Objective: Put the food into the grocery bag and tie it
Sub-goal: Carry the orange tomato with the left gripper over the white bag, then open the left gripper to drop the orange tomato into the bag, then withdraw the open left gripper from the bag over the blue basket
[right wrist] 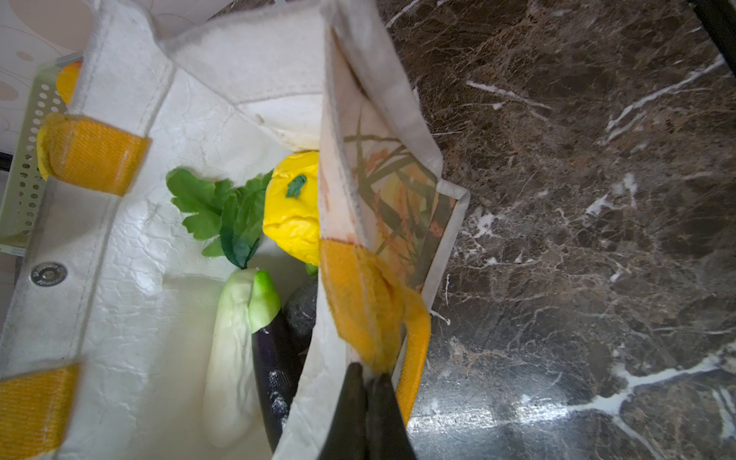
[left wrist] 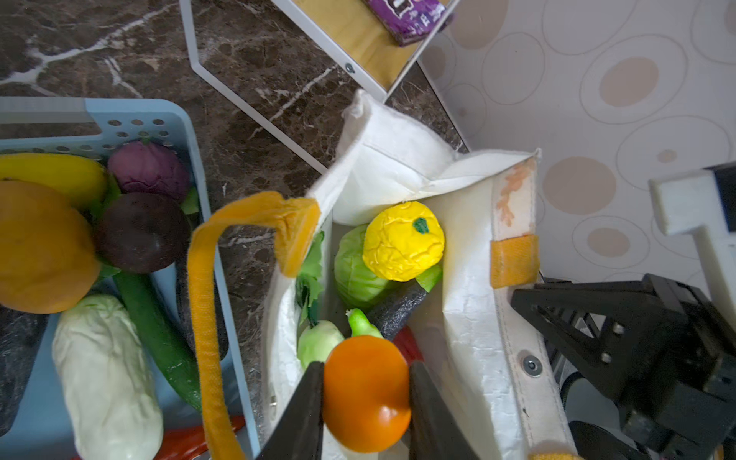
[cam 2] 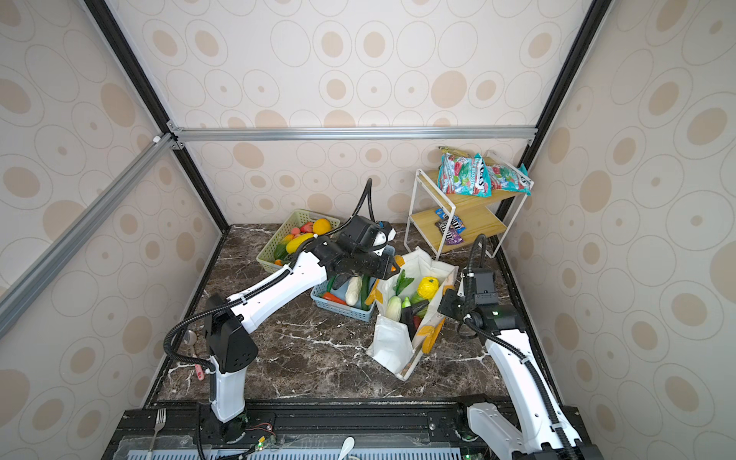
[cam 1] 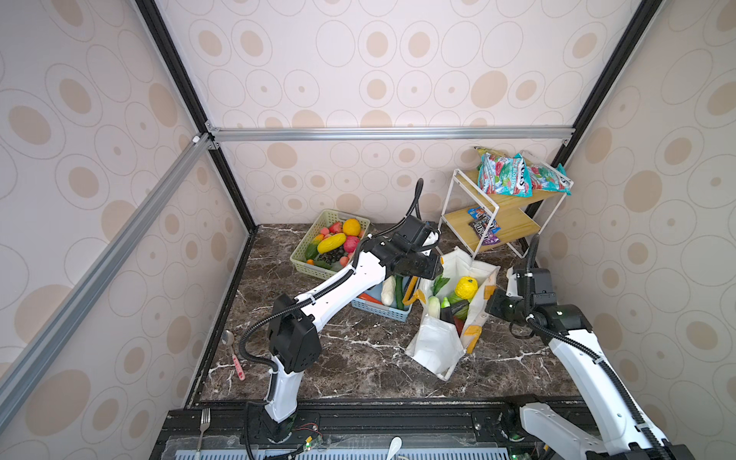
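Note:
The white grocery bag [cam 1: 436,346] [cam 2: 392,346] stands open on the marble table, right of centre in both top views. Inside lie food pieces: a yellow knobbly fruit [cam 1: 466,287] [left wrist: 403,240] [right wrist: 292,211], a green cabbage [left wrist: 354,271], a leafy white radish [right wrist: 233,358] and a dark eggplant [right wrist: 275,370]. My left gripper [cam 1: 436,265] [left wrist: 366,370] hangs over the bag's mouth, shut on a round orange fruit [left wrist: 366,402]. At the bag's right side my right gripper [cam 1: 494,304] [right wrist: 368,372] is shut on the rim at the base of a yellow-orange handle [right wrist: 358,302].
A light blue basket [cam 1: 382,310] [left wrist: 187,131] with more produce touches the bag's left side, and the other handle [left wrist: 203,298] droops over it. A pale green basket [cam 1: 308,271] of fruit stands at the back left. A white wire rack [cam 1: 498,223] with snack packets [cam 1: 504,175] stands behind the bag. A spoon [cam 1: 235,354] lies at the left edge.

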